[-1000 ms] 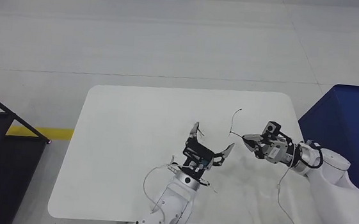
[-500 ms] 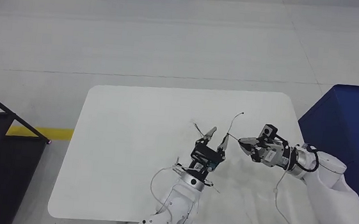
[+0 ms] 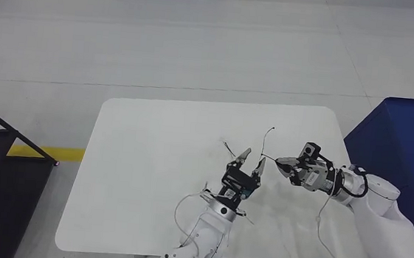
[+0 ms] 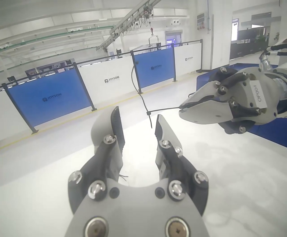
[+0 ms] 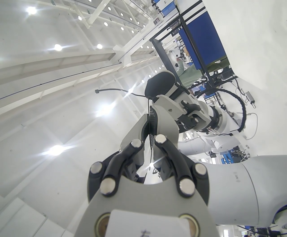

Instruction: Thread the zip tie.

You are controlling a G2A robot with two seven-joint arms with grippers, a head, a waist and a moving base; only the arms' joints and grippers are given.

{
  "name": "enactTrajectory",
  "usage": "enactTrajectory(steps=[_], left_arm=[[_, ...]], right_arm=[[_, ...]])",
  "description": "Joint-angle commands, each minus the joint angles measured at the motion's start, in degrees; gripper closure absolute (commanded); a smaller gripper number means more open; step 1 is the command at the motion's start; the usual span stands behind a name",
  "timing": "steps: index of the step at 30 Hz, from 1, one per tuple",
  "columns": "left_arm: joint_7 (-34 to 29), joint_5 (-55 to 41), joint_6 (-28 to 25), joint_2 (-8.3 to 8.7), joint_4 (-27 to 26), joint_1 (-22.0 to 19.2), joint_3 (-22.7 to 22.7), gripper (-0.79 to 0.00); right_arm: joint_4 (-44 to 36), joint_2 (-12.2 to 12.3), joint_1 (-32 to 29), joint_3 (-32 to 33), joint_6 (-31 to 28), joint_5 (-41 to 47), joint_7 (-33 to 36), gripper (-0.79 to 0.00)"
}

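Over white table, right claw pinches zip tie.

The right hand hides one end of the zip tie

Floor: pale grey, yellow line on the left
Table: white, rounded corners
Fence: blue and white panels, far off
Ceiling: white beams, round lamps

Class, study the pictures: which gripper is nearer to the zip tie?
Right. The right gripper is shut on one end of the zip tie, so it touches it. The left gripper is open just beside the tie's dangling tip and does not grip it.
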Motion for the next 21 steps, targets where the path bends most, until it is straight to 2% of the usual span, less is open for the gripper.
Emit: enactTrajectory(steps=[1,8,10,13,21], left_arm=[[0.0,0.13,-0.06,-0.01,0.16,0.05,0.1,-0.259],[0.3,1.51,0.16,-0.02,0.37,0.01,0.53,-0.219],[0.37,1.47,0.1,-0.03,0.38,0.0,0.55,-0.166],[0.47,1.2,0.07,-0.06,0.44,0.03,0.52,-0.169],[0.33,1.08,-0.28,-0.1,0.53,-0.13,0.45,-0.083]], right_arm=[[-0.02,0.02,-0.01,-0.04,0.06,-0.09,0.05,0.0],[-0.17,0.06,-0.3,-0.43,-0.27,-0.44,0.2,0.0],[-0.23,0.07,-0.33,-0.48,-0.32,-0.51,0.23,0.0],[-0.06,0.1,-0.25,-0.33,-0.39,-0.29,0.25,0.0],[-0.09,0.16,-0.27,-0.23,-0.34,-0.03,0.11,0.0]])
